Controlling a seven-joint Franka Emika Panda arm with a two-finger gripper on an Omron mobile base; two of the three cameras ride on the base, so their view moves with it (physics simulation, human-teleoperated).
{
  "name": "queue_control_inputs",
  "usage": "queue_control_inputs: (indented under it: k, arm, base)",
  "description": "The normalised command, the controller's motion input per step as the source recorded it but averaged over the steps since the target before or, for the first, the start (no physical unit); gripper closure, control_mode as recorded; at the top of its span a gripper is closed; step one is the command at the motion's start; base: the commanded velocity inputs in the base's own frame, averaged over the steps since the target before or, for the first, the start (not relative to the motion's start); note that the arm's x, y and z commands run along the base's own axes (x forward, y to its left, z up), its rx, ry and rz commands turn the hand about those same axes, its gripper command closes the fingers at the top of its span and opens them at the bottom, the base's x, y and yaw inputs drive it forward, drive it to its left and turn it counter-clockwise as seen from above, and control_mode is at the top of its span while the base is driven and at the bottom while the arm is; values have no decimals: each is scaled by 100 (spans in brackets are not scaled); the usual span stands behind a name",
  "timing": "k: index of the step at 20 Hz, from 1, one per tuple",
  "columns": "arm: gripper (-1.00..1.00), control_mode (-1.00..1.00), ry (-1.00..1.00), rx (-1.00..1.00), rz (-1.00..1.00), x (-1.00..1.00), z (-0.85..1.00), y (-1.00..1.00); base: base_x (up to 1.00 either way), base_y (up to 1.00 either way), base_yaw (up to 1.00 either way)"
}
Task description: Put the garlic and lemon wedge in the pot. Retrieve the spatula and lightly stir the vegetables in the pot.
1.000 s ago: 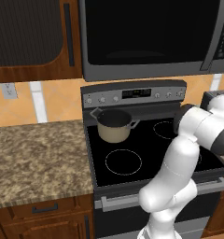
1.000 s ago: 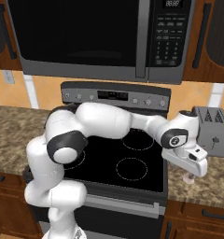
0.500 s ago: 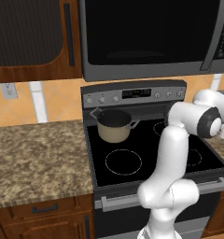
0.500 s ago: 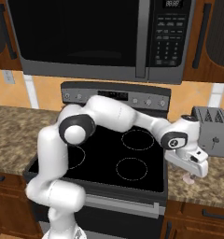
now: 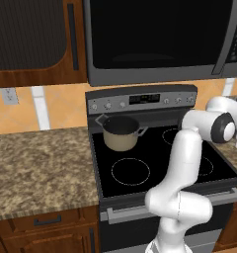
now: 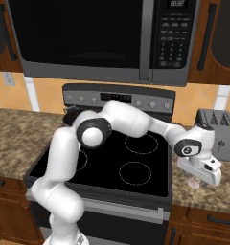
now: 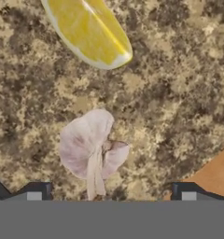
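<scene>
The end effector (image 7: pixel 111 193) hangs over the speckled table (image 7: pixel 179 84) to the right of the stove, with its two dark fingertips (image 7: pixel 37 191) standing wide apart and nothing between them; it holds nothing. The garlic (image 7: pixel 91 148) lies on the table just above the fingertips in the hand view, about in the middle of the gap, and whether the tips touch it I cannot tell. The lemon wedge (image 7: pixel 89 31) lies further along the same table, near the garlic but apart from it, with bare stone between the two. At the lower right of the hand view an orange-brown surface cuts across the stone.

In the right base view the end effector (image 6: pixel 203 176) hangs low over the table (image 6: pixel 193 194), close to its front edge, and a small pale thing shows under it. The toaster (image 6: pixel 217 134) stands just behind, toward the wall, so the room at the back is narrow. The stove (image 6: pixel 117 165) lies open to the left.

The left base view shows the pot (image 5: pixel 120 133) on the rear left burner of the stove (image 5: pixel 155 168), well apart from the arm's end. Its dark inside is partly hidden. Left of the stove a long stretch of table (image 5: pixel 36 168) is open up to the front edge.
</scene>
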Motion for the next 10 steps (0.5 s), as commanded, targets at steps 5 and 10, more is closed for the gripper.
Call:
queue_control_inputs:
  k: [5,10]
  arm:
    - [-100,-100,0,0,0,14,-31,4]
    - [-100,-100,0,0,0,5,-34,8]
  base:
    - [0,0,0]
    - [0,0,0]
